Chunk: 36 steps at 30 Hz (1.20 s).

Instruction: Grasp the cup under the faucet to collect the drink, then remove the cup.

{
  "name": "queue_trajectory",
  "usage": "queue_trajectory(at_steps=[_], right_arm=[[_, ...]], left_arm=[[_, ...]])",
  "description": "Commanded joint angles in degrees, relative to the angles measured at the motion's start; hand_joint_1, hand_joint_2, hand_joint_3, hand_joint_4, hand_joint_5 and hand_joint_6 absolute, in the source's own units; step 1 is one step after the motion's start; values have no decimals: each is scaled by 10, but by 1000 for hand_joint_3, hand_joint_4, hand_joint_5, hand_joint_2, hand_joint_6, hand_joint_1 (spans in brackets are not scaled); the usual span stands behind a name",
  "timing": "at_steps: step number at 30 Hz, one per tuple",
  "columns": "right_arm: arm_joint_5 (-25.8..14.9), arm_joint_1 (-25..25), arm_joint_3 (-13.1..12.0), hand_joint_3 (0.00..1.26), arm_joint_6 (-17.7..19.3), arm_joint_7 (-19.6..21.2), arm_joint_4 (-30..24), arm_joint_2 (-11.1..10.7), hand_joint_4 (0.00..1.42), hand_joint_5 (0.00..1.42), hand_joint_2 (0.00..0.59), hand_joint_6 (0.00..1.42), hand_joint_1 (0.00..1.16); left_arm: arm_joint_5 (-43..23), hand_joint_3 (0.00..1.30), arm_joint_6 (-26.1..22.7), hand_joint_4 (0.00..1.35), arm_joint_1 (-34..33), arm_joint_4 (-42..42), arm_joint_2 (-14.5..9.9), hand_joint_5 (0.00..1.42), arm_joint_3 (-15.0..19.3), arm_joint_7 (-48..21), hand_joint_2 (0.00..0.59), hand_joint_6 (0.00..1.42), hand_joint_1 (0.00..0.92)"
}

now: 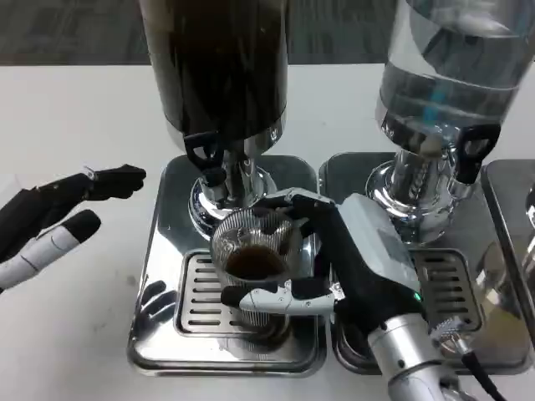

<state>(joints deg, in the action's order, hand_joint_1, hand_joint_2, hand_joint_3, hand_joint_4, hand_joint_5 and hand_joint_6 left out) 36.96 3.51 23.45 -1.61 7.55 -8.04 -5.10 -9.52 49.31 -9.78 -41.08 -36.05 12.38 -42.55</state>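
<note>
A clear ribbed cup (pixel 251 255) is held over the drip grate (pixel 196 292) of the left dispenser, with dark drink in its bottom. It is just below and in front of the black faucet tap (pixel 205 154) of the dark-drink dispenser (pixel 217 67). My right hand (pixel 334 255) wraps the cup from the right, fingers curling round its far and near sides. My left hand (pixel 58 217) hovers over the white table to the left of the dispenser base, fingers apart, holding nothing.
A second dispenser (pixel 451 75) with clear liquid stands at the right on its own steel base (pixel 468 284), its black tap (pixel 472 150) just behind my right forearm. The shiny tray rim (pixel 150 334) edges the left base.
</note>
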Motion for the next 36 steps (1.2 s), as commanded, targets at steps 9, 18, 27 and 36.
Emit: queue_trajectory(at_steps=[9, 18, 27, 36], right_arm=[[-11, 56, -24, 528, -8, -21, -84, -8, 636, 826, 219, 1149, 835], [-10, 80, -41, 528, -14, -35, -129, -13, 628, 822, 225, 1136, 868], [-11, 91, -48, 528, -16, -49, -160, -13, 631, 826, 230, 1152, 831], [-17, 105, -61, 543, -18, -69, -187, -18, 636, 826, 225, 1152, 800]], left_arm=[[-6, 268, 3, 236, -3, 1, 1, 227, -2, 4, 104, 180, 0], [-7, 268, 10, 236, 4, 17, 4, 227, -6, 1, 105, 180, 0], [-26, 268, -2, 236, 33, 69, 12, 227, -11, -7, 105, 180, 0], [-56, 259, -21, 217, 89, 151, 7, 221, -19, -24, 108, 177, 0]])
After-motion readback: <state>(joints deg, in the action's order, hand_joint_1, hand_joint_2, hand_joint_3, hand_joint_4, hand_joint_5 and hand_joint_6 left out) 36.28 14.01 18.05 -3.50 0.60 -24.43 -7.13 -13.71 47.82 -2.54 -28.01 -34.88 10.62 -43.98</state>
